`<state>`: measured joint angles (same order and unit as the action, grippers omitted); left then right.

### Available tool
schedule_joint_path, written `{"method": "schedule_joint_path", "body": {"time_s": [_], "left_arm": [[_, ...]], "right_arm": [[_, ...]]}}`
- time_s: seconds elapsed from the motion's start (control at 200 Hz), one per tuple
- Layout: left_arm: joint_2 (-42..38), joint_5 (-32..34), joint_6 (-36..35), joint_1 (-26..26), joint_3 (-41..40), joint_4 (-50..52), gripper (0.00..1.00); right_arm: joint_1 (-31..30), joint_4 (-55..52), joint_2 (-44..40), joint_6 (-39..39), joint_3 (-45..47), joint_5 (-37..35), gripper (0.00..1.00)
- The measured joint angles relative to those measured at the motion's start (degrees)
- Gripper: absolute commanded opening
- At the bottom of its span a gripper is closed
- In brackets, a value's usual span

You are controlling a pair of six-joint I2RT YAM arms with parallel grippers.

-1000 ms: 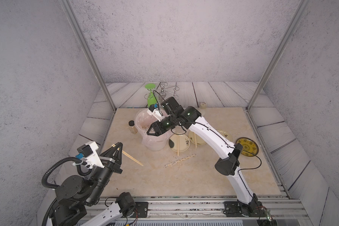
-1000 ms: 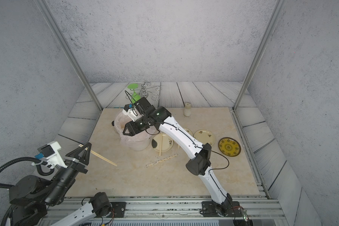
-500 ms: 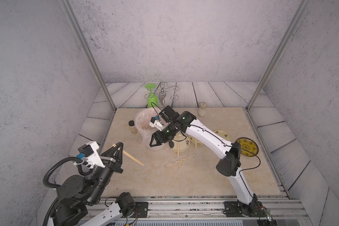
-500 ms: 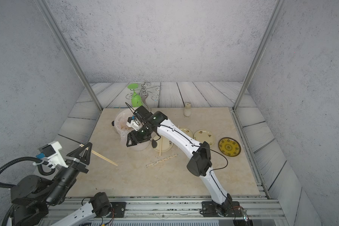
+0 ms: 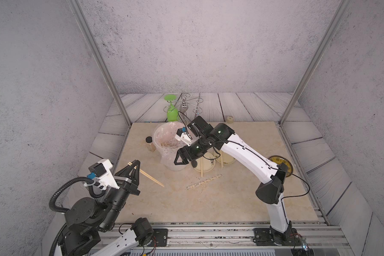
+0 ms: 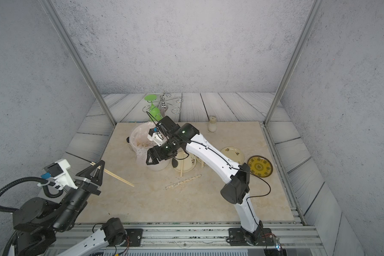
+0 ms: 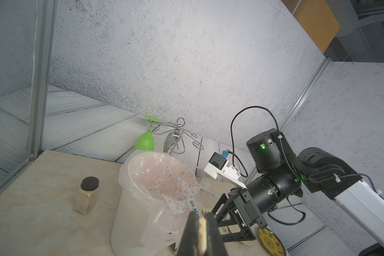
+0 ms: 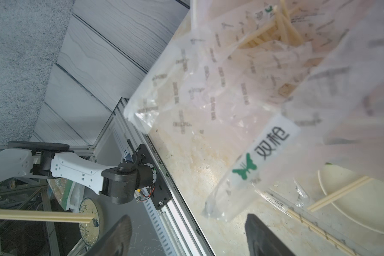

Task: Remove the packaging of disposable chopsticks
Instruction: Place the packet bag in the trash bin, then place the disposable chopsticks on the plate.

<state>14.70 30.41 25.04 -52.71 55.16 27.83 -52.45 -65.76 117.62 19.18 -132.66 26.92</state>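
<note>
A beige stone-patterned table sits between grey speckled walls, with aluminium posts at its back corners. Toward the back stands a white bin lined with a pinkish bag; printed wrappers and loose sticks lie inside it. Just right of the bin is a cream plate bearing a bare pair, and in front of the bin lies a wrapped pair.

The right arm reaches in from the right of the bin with its elbow raised. The right claw is at the bin's front wall, fingers spread wide and gripping nothing. A clear sleeve with a green butterfly mark drapes over the bin's rim just ahead of it.

The left arm is held high, front-left of the bin. The left claw is clamped on bare chopsticks that slant toward the front right.
</note>
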Motion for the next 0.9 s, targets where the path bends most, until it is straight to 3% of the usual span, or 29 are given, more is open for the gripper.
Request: {"method": "schedule_joint_path", "body": {"time_s": [0.325,0.51,0.661,0.901], "left_arm": [[4.4,-0.8,-0.6,0.0,0.5,-0.4,0.00],[8.6,-4.0,-0.6,0.0,2.6,-1.3,0.00],[15.8,-10.9,0.3,0.0,5.7,-3.8,0.00],[30.1,-26.8,3.5,0.0,10.8,-10.7,0.00]], "right_arm": [[0.0,-1.1,-7.3,-0.9,9.9,-4.8,0.88],[0.0,-0.6,-16.5,-2.7,17.7,-7.3,0.80],[0.0,5.7,-27.8,-6.0,27.2,-5.7,0.68],[-0.1,23.5,-42.1,-8.0,41.0,4.9,0.51]]}}
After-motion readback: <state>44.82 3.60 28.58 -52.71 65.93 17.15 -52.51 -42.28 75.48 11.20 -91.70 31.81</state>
